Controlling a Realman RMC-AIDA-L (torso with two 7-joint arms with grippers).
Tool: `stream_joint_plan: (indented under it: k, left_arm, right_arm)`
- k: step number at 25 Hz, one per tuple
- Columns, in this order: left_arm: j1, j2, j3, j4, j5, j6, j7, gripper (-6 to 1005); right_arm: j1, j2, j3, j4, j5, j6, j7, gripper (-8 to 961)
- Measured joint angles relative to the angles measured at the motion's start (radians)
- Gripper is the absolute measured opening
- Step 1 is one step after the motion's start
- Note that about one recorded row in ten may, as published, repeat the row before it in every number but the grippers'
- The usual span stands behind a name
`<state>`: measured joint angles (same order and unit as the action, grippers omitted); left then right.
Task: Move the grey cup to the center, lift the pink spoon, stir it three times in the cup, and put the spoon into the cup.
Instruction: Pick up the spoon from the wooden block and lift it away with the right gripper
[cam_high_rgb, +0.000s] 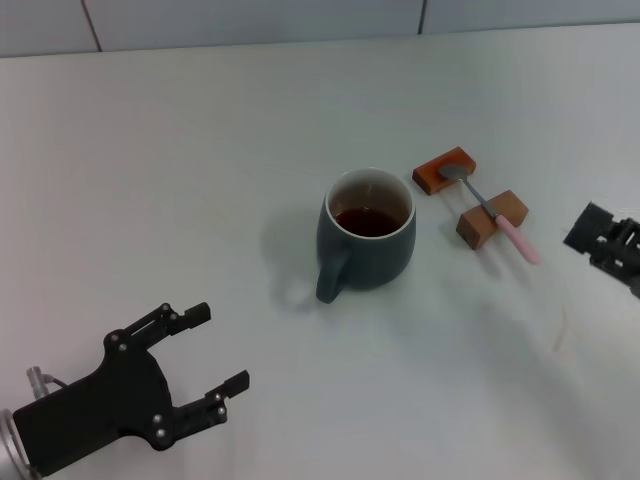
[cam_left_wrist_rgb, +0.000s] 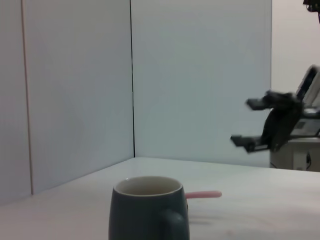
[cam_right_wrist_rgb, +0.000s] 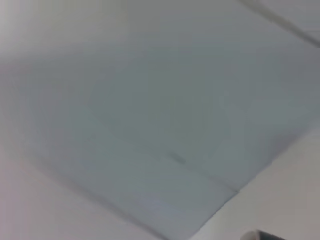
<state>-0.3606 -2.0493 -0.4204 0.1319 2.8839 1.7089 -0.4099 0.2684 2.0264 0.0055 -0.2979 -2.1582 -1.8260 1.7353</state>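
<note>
A plain white table (cam_high_rgb: 150, 180) backed by pale wall panels (cam_left_wrist_rgb: 200, 75) carries the dark slate-grey ceramic cup (cam_high_rgb: 366, 240) of brown liquid mid-table, well beyond the left gripper (cam_high_rgb: 205, 360), fingers spread, near the front-left corner, with the pink-handled metal spoon (cam_high_rgb: 497, 213) across two brown blocks (cam_high_rgb: 468, 195) just left of the right gripper (cam_high_rgb: 600, 235), spread in the left wrist view.

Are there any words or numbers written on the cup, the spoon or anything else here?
No readable text in any view.
Grey cup: plain, no words or logo.
Pink spoon: plain.
Brown blocks: plain.
Left gripper and right gripper: no readable labels.
Table: no markings.
</note>
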Motion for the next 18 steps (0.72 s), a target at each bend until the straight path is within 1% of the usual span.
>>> stream_joint_plan:
  k: [3,8,10,14,18]
  left_arm:
    - [0.000,0.000,0.000,0.000,0.000,0.003,0.004,805]
    - [0.000,0.000,0.000,0.000,0.000,0.010,0.011,805]
    - [0.003,0.000,0.000,0.000,0.000,0.014,0.012,805]
    - [0.007,0.001,-0.005,0.014,0.000,0.027,0.011,805]
    - [0.008,-0.001,-0.009,0.029,0.000,0.036,0.008,805]
  right_arm:
    - [-0.011,0.000,0.009,0.019,-0.001,0.056,0.182,759]
    - [-0.037,0.001,0.010,0.068,-0.003,0.115,0.333,758]
    - [-0.051,0.008,0.017,0.083,0.000,0.147,0.381,757]
    - [-0.072,0.021,0.056,0.091,0.001,0.202,0.410,756]
    - [-0.072,0.032,0.070,0.092,0.001,0.245,0.407,756]
